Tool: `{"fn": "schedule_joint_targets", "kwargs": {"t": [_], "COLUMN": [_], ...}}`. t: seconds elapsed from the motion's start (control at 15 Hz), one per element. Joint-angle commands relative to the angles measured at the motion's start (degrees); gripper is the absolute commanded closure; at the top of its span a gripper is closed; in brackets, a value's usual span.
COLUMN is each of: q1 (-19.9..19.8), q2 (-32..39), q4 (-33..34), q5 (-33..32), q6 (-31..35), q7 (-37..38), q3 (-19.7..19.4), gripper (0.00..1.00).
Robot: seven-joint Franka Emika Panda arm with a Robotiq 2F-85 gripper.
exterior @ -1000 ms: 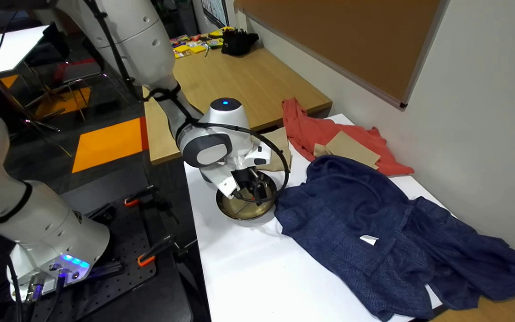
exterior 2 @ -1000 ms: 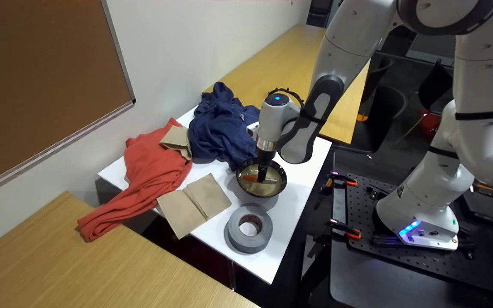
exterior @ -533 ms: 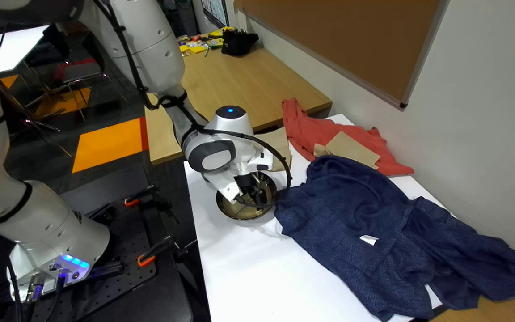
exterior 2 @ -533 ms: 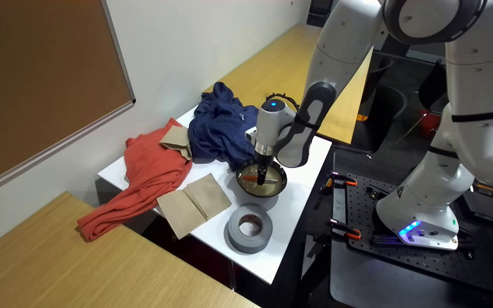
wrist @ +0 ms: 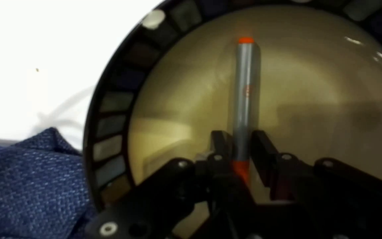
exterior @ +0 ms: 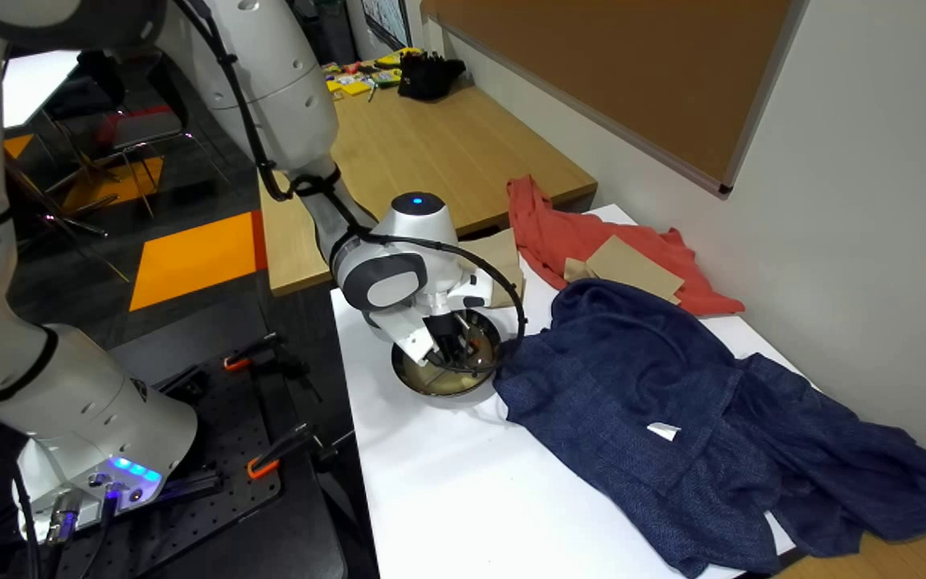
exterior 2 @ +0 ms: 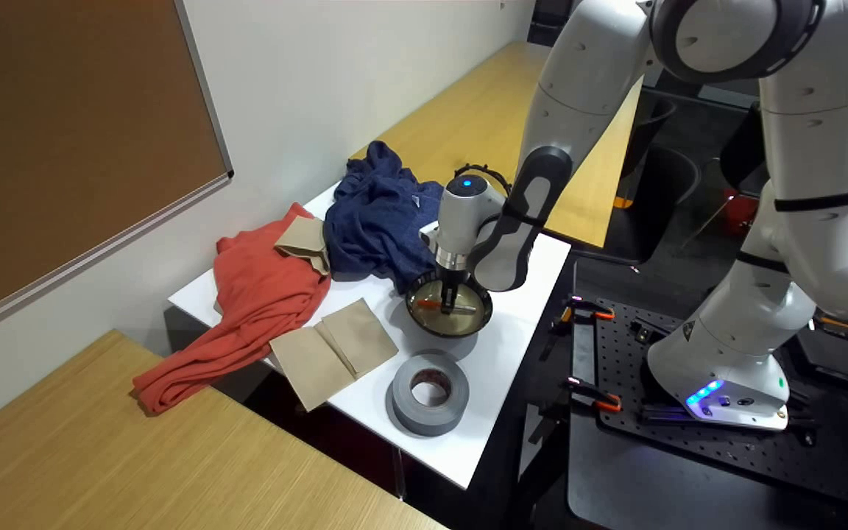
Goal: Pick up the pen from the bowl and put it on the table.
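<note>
The bowl, dark-rimmed with a tan inside, stands on the white table. Inside it lies the pen, grey with an orange end and an orange cap. In an exterior view the pen shows its orange part left of the fingers. My gripper points down into the bowl, its fingertips on either side of the pen near the cap. The pads stand very close to the pen; whether they press on it is not clear. The gripper's dark linkages hide part of the cap.
Navy cloth lies right beside the bowl. Further along the table are red cloth, folded brown paper and a grey tape roll. A wooden desk adjoins, and a wall runs behind.
The arm has lowered a little, bringing the gripper deeper into the bowl. Its fingers have drawn toward each other around the pen. The bowl has shifted very slightly.
</note>
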Motion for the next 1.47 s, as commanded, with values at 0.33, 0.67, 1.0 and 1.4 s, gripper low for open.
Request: {"fn": "schedule_joint_targets", "kwargs": {"t": [0.33,0.67,1.0,1.4], "q1": [-3.44,-8.15,-1.56,16.58], "q2": [-11.99,-23.03,-26.46,-19.7], "q4": [-8.59,-15.02,-14.87,-8.66], "q5": [1.24,6.39,3.65,-16.84], "q6": [0.06,0.42,2.87,6.49], "q7": [4.5,5.54,18.87,46.14], "q3": [2.62,5.8,-5.06,-33.3], "gripper": [0.96,0.96,0.96,0.96]}}
